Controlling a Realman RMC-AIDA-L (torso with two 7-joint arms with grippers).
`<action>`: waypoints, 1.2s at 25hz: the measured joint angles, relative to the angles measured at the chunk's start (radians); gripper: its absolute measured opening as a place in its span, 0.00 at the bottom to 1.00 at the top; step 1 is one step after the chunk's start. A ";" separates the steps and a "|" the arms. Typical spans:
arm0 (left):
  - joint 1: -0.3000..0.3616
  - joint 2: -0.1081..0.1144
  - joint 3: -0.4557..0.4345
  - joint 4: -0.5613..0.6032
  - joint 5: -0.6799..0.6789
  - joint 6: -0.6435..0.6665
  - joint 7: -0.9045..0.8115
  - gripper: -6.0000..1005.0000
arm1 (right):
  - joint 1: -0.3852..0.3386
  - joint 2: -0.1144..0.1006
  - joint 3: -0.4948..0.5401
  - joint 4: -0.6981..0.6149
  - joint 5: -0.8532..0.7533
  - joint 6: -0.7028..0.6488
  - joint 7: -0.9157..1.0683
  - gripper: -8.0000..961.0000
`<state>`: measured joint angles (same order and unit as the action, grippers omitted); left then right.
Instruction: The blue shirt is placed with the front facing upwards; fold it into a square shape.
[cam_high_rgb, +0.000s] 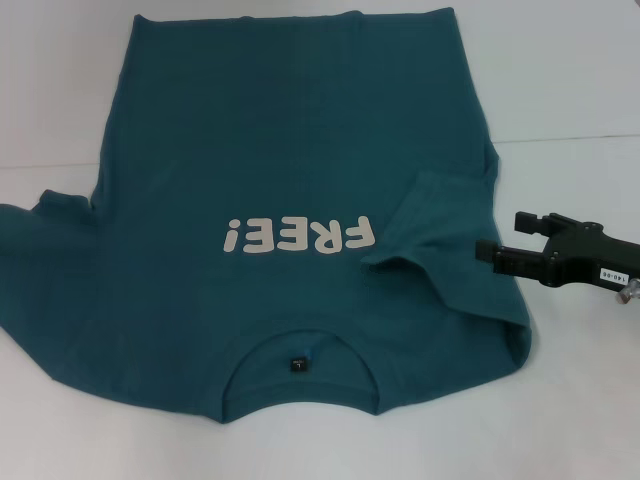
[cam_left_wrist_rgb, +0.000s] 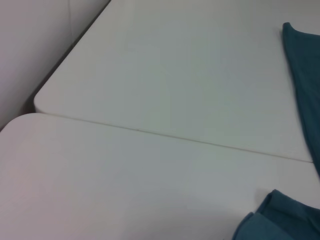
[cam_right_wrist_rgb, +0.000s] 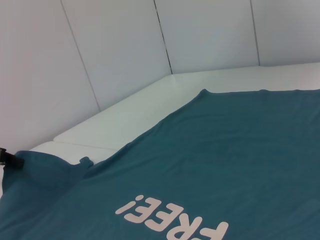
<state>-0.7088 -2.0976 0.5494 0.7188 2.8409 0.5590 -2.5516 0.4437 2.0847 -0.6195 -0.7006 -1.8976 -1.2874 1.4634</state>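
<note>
The blue shirt is lying face up on the white bench, its right sleeve already turned in. The right gripper is hovering just outside that fold, jaws parted and holding nothing; ahead of them, the fold's edge wants pinching low and cleanly. The left gripper is holding the other sleeve. Pale wall panels are backing the bench.

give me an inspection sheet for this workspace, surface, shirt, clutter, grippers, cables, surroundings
Surface: white table, with a seam across it in the left wrist view.
Job's things: blue shirt lies front up, collar toward the robot; its sleeve on the robot's right is folded in over the body.
Clutter: nothing seen.
Grippers: right gripper sits at the shirt's right edge beside the folded sleeve, jaws apart; left gripper just in view, holding the other sleeve.
Cables: nothing seen.
Surroundings: pale panelled wall behind the table.
</note>
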 joint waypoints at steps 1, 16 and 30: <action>0.000 0.000 0.000 0.000 0.000 0.000 0.000 0.03 | 0.000 0.000 0.000 0.000 0.000 0.001 0.000 0.98; -0.013 -0.062 0.156 0.138 -0.213 0.194 -0.011 0.03 | -0.004 0.000 0.001 0.001 0.000 0.011 0.002 0.98; -0.050 -0.067 0.307 0.024 -0.408 0.193 -0.003 0.03 | -0.012 -0.001 0.008 0.010 0.000 0.013 -0.008 0.98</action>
<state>-0.7586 -2.1647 0.8560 0.7429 2.4325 0.7521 -2.5550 0.4312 2.0834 -0.6119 -0.6905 -1.8975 -1.2747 1.4550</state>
